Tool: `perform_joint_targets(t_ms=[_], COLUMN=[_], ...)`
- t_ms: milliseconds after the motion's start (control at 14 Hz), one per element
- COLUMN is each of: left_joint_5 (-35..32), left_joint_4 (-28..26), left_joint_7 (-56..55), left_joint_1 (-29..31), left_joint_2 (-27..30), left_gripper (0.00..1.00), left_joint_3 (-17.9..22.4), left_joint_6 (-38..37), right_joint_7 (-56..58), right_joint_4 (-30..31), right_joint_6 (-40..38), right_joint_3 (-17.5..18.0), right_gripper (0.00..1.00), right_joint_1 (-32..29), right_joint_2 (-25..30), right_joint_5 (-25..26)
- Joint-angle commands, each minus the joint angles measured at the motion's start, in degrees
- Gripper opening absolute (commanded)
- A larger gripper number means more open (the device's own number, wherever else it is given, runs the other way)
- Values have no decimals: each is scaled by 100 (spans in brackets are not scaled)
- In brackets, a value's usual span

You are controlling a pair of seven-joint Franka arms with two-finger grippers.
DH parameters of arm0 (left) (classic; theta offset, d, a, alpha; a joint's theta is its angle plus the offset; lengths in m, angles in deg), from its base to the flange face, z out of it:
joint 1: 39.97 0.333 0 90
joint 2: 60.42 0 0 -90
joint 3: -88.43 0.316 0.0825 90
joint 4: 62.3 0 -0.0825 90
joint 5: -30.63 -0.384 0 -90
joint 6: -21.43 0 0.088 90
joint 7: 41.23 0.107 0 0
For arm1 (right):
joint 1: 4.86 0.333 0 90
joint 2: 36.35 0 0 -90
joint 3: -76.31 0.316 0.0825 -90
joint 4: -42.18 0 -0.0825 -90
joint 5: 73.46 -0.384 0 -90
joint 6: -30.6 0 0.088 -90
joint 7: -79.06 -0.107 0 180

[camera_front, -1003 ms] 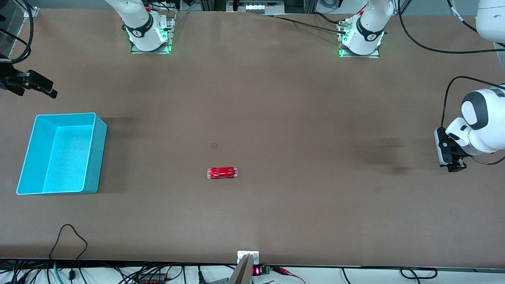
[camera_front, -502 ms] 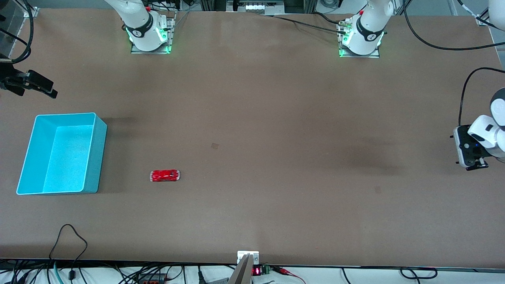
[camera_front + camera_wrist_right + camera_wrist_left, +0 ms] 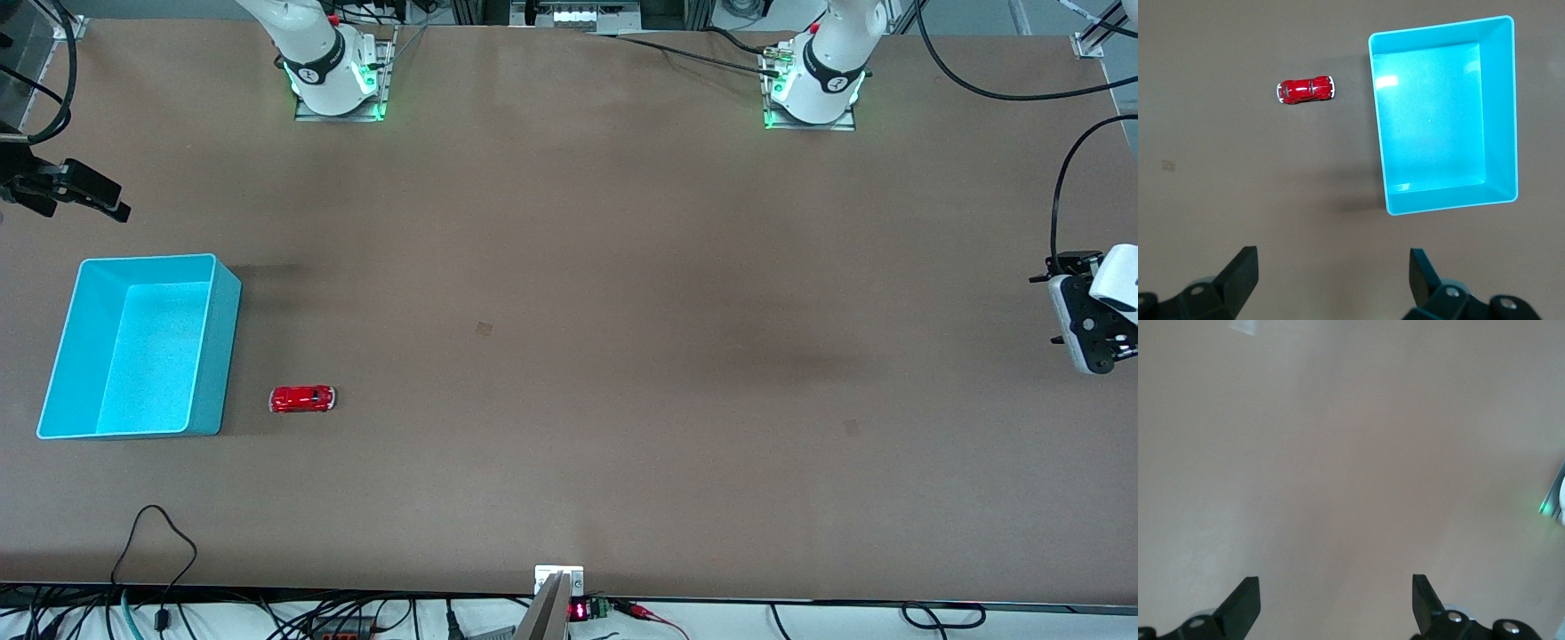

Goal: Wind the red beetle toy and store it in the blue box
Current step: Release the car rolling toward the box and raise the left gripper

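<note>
Toy car (image 3: 303, 399) sat lower-left just beside empty box (image 3: 224, 356), both end effectors, left (image 3: 1336, 607) and right (image 3: 1331, 283), spread and empty; winding looked done, next needs right pickup.

No words, labels or brand names can be read anywhere on the table or the robots. A small electronic display (image 3: 579, 611) at the table edge nearest the front camera glows with red digits, too small to make out. Round marks on the arm bases are unreadable.
</note>
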Motion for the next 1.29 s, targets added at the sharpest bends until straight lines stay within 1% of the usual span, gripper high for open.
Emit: perform_joint_targets(t_ms=[0, 72, 287, 358, 430, 502, 573, 645, 717, 788, 860, 1003, 1075, 1218], left_joint_5=[-86, -86, -60, -42, -77, -51, 19, 307, 458, 555, 599, 617, 643, 749], left_joint_4=[69, 69, 130, 226, 236, 227, 97, -174, -351, -596, -982, -1843, -2021, -1988], left_joint_7=[-1078, -1631, -3100, -3409, -3725, -4129, -4542, -5068, -5561, -6157, -6607, -7381, -7707, -7929], left_joint_1=[-107, -116, -125, -169, -387, -476, -485, -538, -721, -1097, -1336, -1470, -1496, -1549], left_joint_2=[446, 551, 675, 823, 999, 1096, 1254, 1429, 1536, 1728, 1965, 2597, 2731, 2715], left_gripper=[100, 100, 100, 100, 100, 100, 100, 100, 100, 100, 100, 100, 100, 100], left_joint_3=[-148, -235, -578, -588, -588, -562, -527, -474, -204, 208, 456, 520, 520, 511], left_joint_6=[-303, -338, -978, -1076, -1094, -1120, -1086, -981, -832, -569, -297, 449, 679, 716], right_joint_7=[-56, -64, -38, -3, 14, 15, 23, 23, 32, 32, 102, 504, 820, 1244], right_joint_4=[-34, -34, -34, -34, -34, -34, -34, -51, -165, -418, -742, -1340, -1570, -1782], right_joint_6=[-13, 5, 14, 5, 14, 57, 206, 364, 409, 409, 409, 436, 505, 899], right_joint_3=[21, 21, 21, 21, 12, 21, 21, 21, 29, 38, 56, 65, 65, 65], right_gripper=[100, 100, 100, 100, 100, 100, 100, 100, 100, 100, 100, 100, 100, 100], right_joint_1=[6, 7, -2, -11, -28, -29, -29, -29, -20, -11, -2, 138, 234, 410], right_joint_2=[-142, -160, -248, -274, -318, -396, -493, -668, -826, -1089, -1431, -2046, -2319, -2795], right_joint_5=[52, 52, 52, 52, 44, 35, 9, -27, -27, -44, -44, -44, -44, -36])
